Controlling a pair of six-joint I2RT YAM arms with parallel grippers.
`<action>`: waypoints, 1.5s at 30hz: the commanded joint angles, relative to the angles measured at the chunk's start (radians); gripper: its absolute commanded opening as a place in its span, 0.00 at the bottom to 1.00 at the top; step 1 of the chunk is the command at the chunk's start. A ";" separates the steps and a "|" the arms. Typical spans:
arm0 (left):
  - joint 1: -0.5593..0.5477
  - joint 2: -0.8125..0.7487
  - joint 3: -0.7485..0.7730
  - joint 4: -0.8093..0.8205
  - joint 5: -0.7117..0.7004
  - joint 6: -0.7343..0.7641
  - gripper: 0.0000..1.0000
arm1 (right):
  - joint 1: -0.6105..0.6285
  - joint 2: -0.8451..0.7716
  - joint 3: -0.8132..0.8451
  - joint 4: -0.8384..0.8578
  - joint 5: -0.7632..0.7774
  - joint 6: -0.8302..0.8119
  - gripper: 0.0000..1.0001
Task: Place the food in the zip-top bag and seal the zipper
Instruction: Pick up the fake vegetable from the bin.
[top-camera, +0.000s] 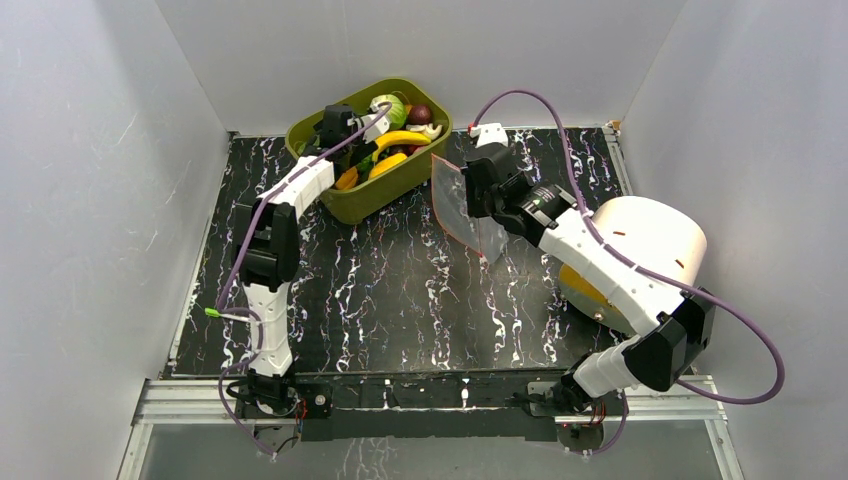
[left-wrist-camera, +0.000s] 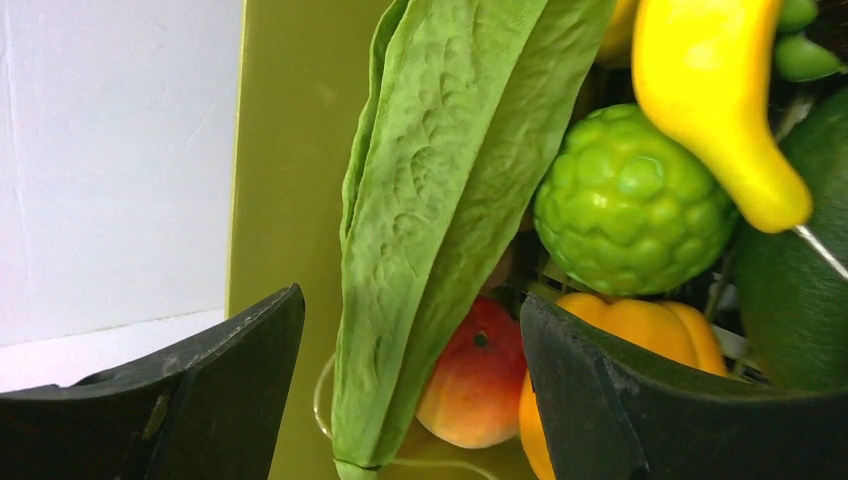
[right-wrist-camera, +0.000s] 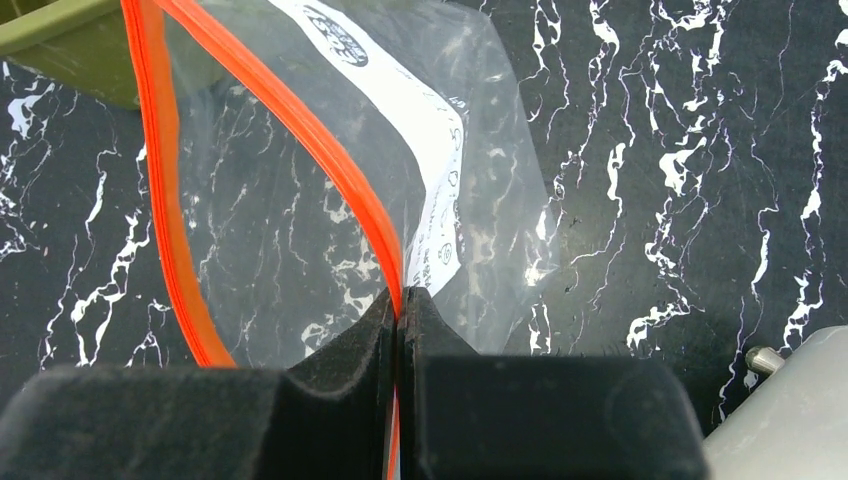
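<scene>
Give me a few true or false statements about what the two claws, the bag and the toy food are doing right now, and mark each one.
1. The right claw is shut on the zip-top bag at its zipper. True.
2. The bag's mouth is sealed. False: the two halves of the zipper stand apart.
3. The left claw is open, with the long green leaf between its fingers. True.
4. The banana lies inside the bag. False: it is in the olive tub, and the bag looks empty.
</scene>
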 joint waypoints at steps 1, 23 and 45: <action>0.009 0.029 0.076 0.010 -0.044 0.095 0.78 | -0.014 0.029 0.077 -0.013 0.002 -0.006 0.00; 0.023 0.136 0.065 0.122 -0.082 0.157 0.26 | -0.022 0.024 0.077 -0.013 0.021 0.016 0.00; 0.003 -0.188 -0.024 0.024 0.245 -0.359 0.17 | -0.022 -0.048 -0.017 -0.014 -0.059 0.102 0.00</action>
